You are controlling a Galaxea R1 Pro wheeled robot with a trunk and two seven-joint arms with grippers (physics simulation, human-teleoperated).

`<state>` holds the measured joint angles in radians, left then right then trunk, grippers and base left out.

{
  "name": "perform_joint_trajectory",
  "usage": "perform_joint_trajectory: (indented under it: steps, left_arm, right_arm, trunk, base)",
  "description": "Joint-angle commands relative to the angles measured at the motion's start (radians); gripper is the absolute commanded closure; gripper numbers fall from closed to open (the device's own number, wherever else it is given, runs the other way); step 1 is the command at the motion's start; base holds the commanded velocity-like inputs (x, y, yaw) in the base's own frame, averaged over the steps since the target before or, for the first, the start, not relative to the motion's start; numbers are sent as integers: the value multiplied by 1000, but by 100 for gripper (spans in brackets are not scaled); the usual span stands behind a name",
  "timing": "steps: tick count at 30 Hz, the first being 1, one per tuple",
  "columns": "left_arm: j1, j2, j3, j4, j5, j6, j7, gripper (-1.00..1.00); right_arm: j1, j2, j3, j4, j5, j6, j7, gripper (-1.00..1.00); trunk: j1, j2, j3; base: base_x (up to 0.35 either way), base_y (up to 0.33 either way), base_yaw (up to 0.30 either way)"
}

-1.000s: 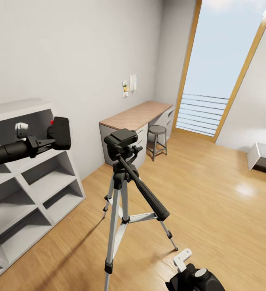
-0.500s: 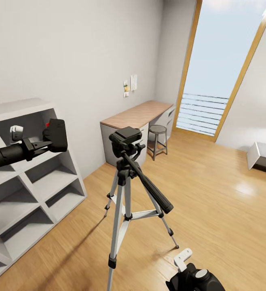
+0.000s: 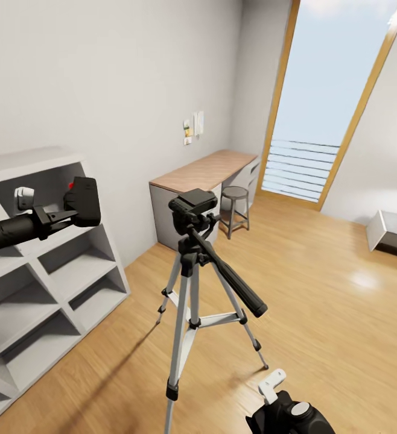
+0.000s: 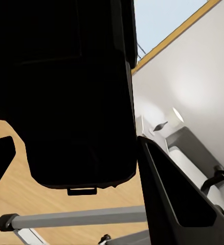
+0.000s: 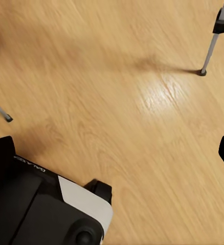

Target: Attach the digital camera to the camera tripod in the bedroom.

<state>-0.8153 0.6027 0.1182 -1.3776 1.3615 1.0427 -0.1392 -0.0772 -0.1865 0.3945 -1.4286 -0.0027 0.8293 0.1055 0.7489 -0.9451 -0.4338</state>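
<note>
Bedroom with grey walls, plank floor (image 3: 319, 313) and tall window (image 3: 328, 96). Tripod (image 3: 195, 283) upright mid-room on the floor, black head (image 3: 192, 208) bare, pan handle (image 3: 231, 283) slanting down from it. Left of tripod, left gripper (image 3: 66, 211) raised before white shelf (image 3: 41, 271), closed around black camera (image 3: 85, 201) with red button on top; camera well apart from tripod head, roughly level with it. From left wrist, camera (image 4: 71, 97) dark and close, a silver tripod leg (image 4: 76, 217) beyond. Below and right of tripod, right gripper (image 3: 277, 386) well above floor; opening impossible to tell. Behind tripod, wood-topped bench (image 3: 207, 170) by wall, stool (image 3: 234, 208) beside it.
</note>
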Motion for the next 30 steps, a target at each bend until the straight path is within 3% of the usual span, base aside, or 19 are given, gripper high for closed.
perform_joint_trajectory:
  steps: [1, 9, 30]
  left_arm:
    - [-1, 0, 1, 0, -9, 4, -14, 100]
    - [-1, 1, 1, 0, -9, 4, -14, 100]
    - [-1, 3, 1, -1, -8, 4, -14, 100]
  right_arm:
    - [-1, -1, 1, -1, 0, 5, 2, -100]
    - [-1, -1, 1, -1, 1, 4, 1, -100]
    - [-1, -1, 1, -1, 1, -4, 1, -100]
  trunk:
    - [0, -1, -1]
    - [0, -1, -1]
    - [0, -1, -1]
  base:
    - [0, 37, -184]
    - [0, 12, -122]
    - [0, 53, -7]
